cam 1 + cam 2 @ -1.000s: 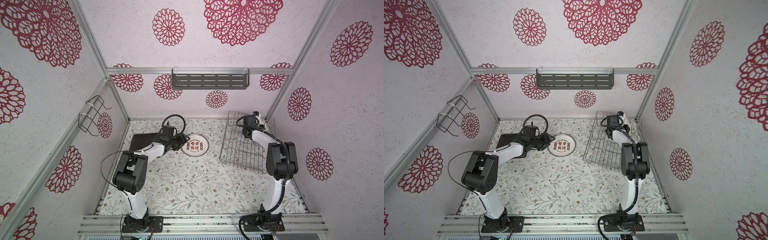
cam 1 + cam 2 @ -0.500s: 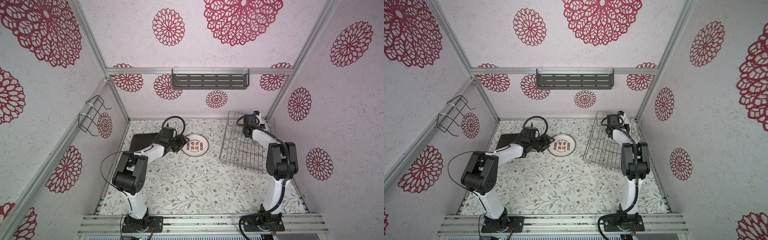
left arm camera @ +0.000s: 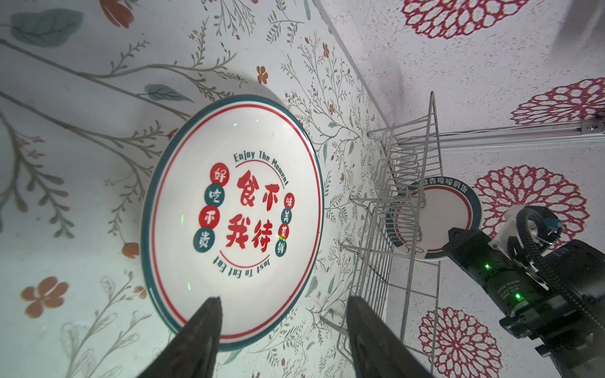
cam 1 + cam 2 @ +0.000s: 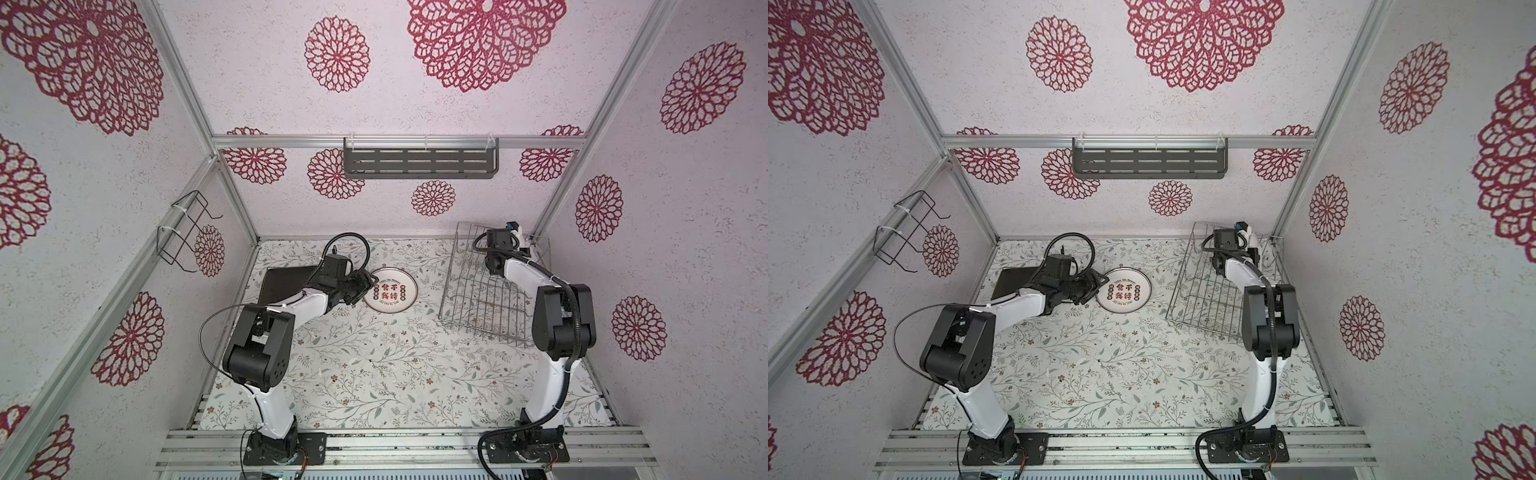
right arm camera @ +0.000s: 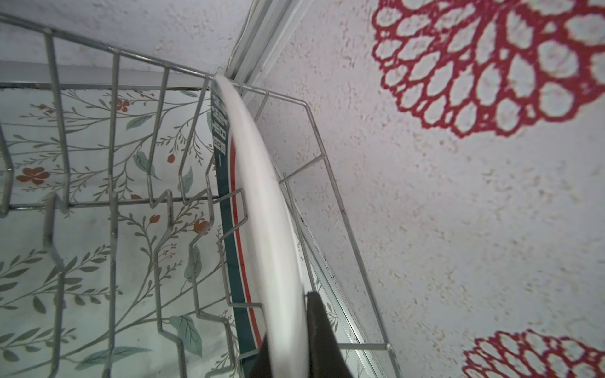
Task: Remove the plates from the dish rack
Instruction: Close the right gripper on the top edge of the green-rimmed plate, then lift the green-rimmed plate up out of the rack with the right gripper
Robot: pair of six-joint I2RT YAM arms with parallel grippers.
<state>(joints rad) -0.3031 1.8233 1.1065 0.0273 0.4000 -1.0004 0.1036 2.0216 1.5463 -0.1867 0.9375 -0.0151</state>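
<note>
In the dish rack, wire prongs hem the teal-rimmed plate, which stands on edge in the rack's far corner. The right gripper clamps its white rim. Left of the rack, the left gripper gapes at the flat red-lettered plate.

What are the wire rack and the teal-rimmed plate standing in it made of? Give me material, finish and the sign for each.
The dish rack: metal wire, probably steel, with a bare silvery finish; thin bent rods joined at the crossings, with dull glints.
The teal-rimmed plate: looks like glazed ceramic, though melamine cannot be ruled out; smooth white body with a soft sheen and crisp printed teal and red bands.
</note>
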